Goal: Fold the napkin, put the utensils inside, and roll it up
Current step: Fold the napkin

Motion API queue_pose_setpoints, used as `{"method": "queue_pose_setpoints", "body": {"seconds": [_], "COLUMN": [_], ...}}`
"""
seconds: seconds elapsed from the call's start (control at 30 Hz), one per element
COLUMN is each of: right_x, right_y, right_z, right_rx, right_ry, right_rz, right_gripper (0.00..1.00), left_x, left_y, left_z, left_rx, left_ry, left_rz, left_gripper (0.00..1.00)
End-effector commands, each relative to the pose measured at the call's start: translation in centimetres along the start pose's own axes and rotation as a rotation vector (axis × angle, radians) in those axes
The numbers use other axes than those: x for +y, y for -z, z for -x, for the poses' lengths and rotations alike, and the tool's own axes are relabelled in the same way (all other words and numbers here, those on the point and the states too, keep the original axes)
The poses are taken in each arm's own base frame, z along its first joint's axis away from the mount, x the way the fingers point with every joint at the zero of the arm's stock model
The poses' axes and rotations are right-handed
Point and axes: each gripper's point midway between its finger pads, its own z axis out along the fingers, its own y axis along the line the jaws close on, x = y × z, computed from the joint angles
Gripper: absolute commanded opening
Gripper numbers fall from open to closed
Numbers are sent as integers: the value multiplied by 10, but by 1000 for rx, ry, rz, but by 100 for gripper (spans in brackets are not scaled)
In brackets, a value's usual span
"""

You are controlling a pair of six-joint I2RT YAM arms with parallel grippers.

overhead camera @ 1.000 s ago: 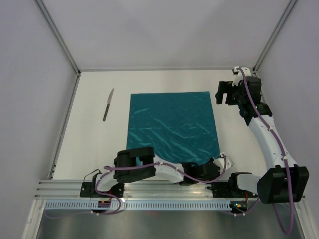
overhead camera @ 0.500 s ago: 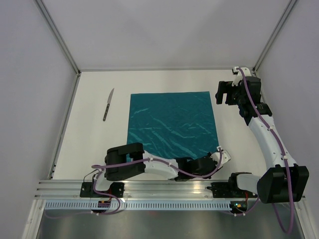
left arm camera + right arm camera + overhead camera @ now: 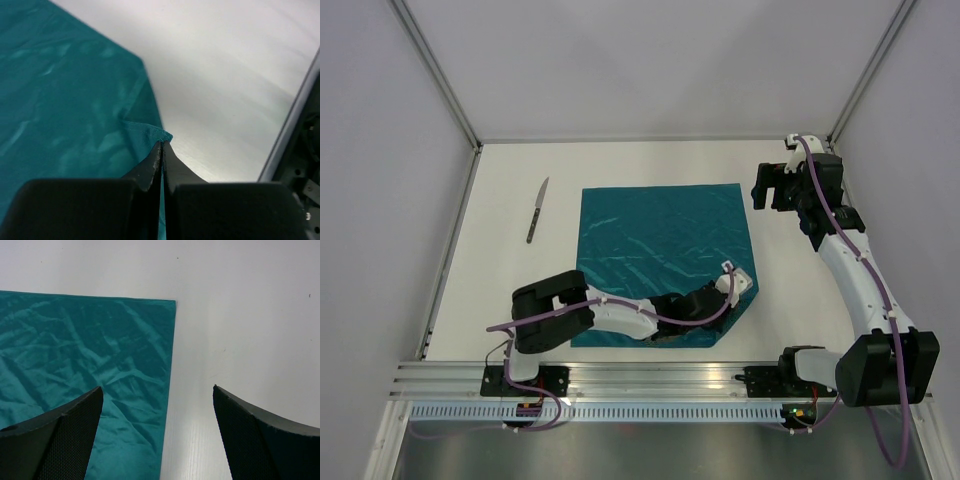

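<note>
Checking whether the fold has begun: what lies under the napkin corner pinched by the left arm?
The left gripper has its jaws shut on that corner, held over the napkin cloth and bare table. The left arm hides part of the napkin below it.

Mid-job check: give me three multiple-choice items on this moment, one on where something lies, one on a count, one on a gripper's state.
1. Where does the knife lie relative to the napkin?
A) on top of it
B) on the table to its left, apart from it
C) tucked under its far edge

2. How many utensils are in view?
A) one
B) two
C) three

3. What state is the left gripper in?
A) wide open above the table
B) shut on the napkin's near right corner
C) shut on the knife

Answers:
1 B: bare table shows between knife and cloth.
2 A: only the knife shows.
3 B: the left wrist view shows the cloth corner pinched between the closed fingers.
</note>
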Motion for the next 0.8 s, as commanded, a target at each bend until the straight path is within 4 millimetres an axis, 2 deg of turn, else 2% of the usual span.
{"method": "queue_pose_setpoints", "body": {"seconds": [0.0, 0.43, 0.5, 0.53, 0.63, 0.7, 0.77], "right_x": [2, 2, 3, 2, 3, 3, 3], "right_y": [0, -2, -3, -3, -2, -3, -3], "right_z": [10, 8, 8, 7, 7, 7, 7], "right_rx": [-23, -16, -14, -12, -11, -12, -11], "right_ry": [7, 4, 4, 5, 3, 5, 3], "right_rz": [5, 8, 11, 11, 13, 16, 18], "right_gripper": [95, 95, 95, 95, 95, 95, 95], "left_x": [14, 122, 134, 147, 165, 190, 203], "left_y": [13, 37, 42, 44, 51, 59, 64], "left_z": [40, 56, 60, 59, 60, 62, 63], "left_rx": [-106, -141, -152, -150, -149, -161, -164], "left_ry": [124, 278, 292, 303, 318, 338, 349], "left_rz": [7, 189, 206, 232, 259, 300, 324], "left_gripper": [2, 2, 2, 2, 2, 2, 2]}}
